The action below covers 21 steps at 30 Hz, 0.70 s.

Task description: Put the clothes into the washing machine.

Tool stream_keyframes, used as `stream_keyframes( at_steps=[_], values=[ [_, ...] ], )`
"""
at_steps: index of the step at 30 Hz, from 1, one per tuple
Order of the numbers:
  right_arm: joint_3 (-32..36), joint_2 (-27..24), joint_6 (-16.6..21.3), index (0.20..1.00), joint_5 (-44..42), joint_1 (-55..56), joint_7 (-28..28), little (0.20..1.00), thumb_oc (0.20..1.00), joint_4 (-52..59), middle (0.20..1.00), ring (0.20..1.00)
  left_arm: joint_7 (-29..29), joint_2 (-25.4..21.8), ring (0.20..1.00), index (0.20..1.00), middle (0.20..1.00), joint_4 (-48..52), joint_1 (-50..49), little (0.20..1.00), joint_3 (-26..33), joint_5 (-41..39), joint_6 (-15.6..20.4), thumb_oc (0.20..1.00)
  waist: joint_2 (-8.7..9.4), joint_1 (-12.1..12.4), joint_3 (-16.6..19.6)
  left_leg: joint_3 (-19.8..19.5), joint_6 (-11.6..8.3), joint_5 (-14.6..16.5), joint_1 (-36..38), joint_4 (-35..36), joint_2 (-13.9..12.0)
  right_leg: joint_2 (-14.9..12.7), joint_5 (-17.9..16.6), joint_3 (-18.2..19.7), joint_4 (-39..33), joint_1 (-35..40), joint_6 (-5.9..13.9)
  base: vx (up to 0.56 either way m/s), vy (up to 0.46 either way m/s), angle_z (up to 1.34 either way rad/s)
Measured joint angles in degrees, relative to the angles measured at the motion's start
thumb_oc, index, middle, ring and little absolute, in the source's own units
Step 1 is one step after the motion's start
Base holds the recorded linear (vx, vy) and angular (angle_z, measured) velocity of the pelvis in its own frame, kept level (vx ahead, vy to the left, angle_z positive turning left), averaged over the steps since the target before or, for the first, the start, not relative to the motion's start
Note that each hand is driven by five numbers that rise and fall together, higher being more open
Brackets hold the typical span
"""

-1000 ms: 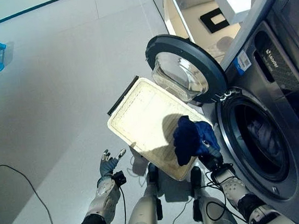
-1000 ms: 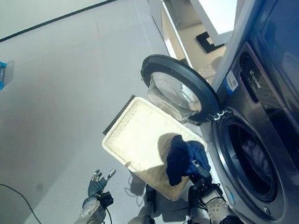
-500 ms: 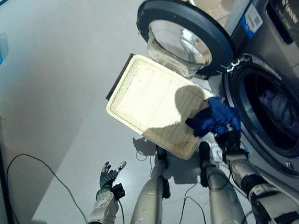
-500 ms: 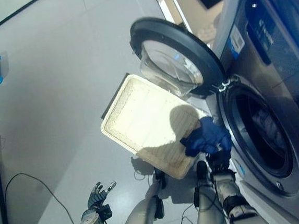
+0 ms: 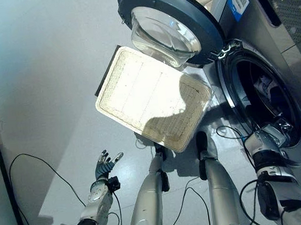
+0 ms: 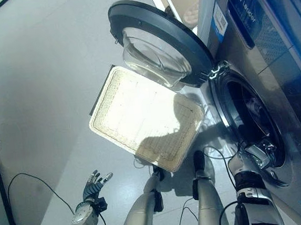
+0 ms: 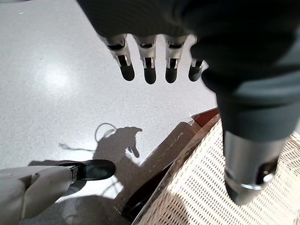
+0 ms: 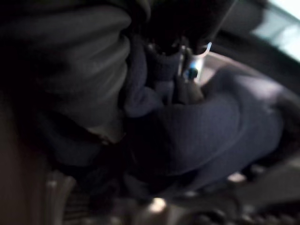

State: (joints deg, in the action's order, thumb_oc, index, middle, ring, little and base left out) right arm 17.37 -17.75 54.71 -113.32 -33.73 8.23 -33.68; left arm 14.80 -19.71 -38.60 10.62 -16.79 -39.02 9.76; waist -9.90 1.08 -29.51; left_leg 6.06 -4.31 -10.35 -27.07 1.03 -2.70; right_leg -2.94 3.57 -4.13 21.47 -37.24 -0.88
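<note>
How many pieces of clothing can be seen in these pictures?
1: a dark blue cloth garment by the right robot hand, which has reached into the grey washing machine's drum. The cream woven basket looks empty. More clothes may lie hidden deeper in the dark drum.

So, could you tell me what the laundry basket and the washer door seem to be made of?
The laundry basket looks like cream wicker, matte, with a fine weave. The washer door seems to have a dark, smooth plastic ring around a clear bowl, probably glass, which shows glints.

Basket (image 5: 154, 99) on floor (image 5: 47, 74) left of washing machine (image 5: 288, 63). Open door (image 5: 172, 24) behind basket. Clothes (image 8: 211, 131) in drum.
</note>
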Motion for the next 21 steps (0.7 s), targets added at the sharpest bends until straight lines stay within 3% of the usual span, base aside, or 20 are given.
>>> stream_keyframes(
  at_steps=[4, 6, 8, 11, 16, 21],
  values=[
    [-0.51, 0.72, -0.36, 1.0, 8.65, -0.02, 10.77, 1.0, 1.0, 0.88, 1.0, 1.0, 0.66, 0.13, 1.0, 1.0, 1.0, 0.13, 1.27, 1.0, -0.43, -0.01, -1.22, 1.0, 0.15, -0.35, -0.1, -0.04, 0.0, 0.0, -0.23, -0.02, 0.21, -0.28, 0.0, -0.03, -0.34, -0.02, 0.09, 0.0, -0.055, -0.02],
    [-1.05, 0.85, -6.08, 1.0, 6.55, 0.09, 5.84, 1.0, 1.0, -1.28, 1.0, 1.0, 0.71, 0.14, 1.0, 1.0, 1.0, -0.5, 1.24, 1.0, -0.48, -0.01, -1.17, 1.0, 0.77, -0.99, -0.5, -0.15, 0.01, -0.01, -0.16, -0.19, 0.12, -0.29, -0.01, -0.26, -0.28, 0.14, 0.08, -0.02, -0.046, 0.03],
    [-2.39, -0.85, -16.62, 1.0, 1.61, -0.48, -1.66, 1.0, 1.0, -4.99, 1.0, 1.0, 0.66, 0.2, 1.0, 1.0, 1.0, -1.37, 1.2, 1.0, -1.04, 0.0, -1.09, 1.0, 1.46, -1.64, -0.95, -0.62, 0.01, 0.0, -0.2, -0.4, -0.04, -0.33, 0.05, -1.32, -0.31, 0.49, 0.17, -0.03, -0.079, 0.12],
    [-2.35, -0.84, -24.13, 1.0, 1.16, 0.32, -7.59, 1.0, 1.0, -8.79, 1.0, 1.0, 0.24, 0.35, 1.0, 1.0, 1.0, -2.97, 1.27, 1.0, -2.69, 0.03, -0.28, 1.0, 1.49, -1.65, -0.91, -1.12, 0.17, -0.15, -0.63, -0.83, -0.15, -0.34, 0.41, -1.62, 0.02, 0.14, 0.55, 0.0, -0.064, 0.07],
    [-2.57, 1.64, -29.32, 1.0, 1.1, 1.97, -13.02, 1.0, 1.0, -11.97, 1.0, 1.0, -0.11, 0.72, 1.0, 1.0, 1.0, -5.9, 0.53, 1.0, -2.64, 0.04, -0.26, 1.0, 1.38, -1.67, -0.84, -1.44, -0.11, 0.07, -1.86, -1.7, -0.02, -0.69, 0.52, -1.85, 1.18, -1.0, 0.35, -0.02, -0.012, 0.03],
    [-2.49, 0.1, -30.54, 1.0, 1.1, 1.37, -13.96, 1.0, 1.0, -16.15, 1.0, 1.0, -0.95, 1.02, 1.0, 1.0, 1.0, -7.79, 0.59, 1.0, -2.58, 0.05, 0.87, 1.0, 1.37, -1.61, -0.84, -1.52, 0.41, -0.47, -2.63, -1.73, 0.28, -1.1, 0.46, -2.14, 1.68, -1.79, 0.26, -0.01, 0.0, 0.03]
  ],
)
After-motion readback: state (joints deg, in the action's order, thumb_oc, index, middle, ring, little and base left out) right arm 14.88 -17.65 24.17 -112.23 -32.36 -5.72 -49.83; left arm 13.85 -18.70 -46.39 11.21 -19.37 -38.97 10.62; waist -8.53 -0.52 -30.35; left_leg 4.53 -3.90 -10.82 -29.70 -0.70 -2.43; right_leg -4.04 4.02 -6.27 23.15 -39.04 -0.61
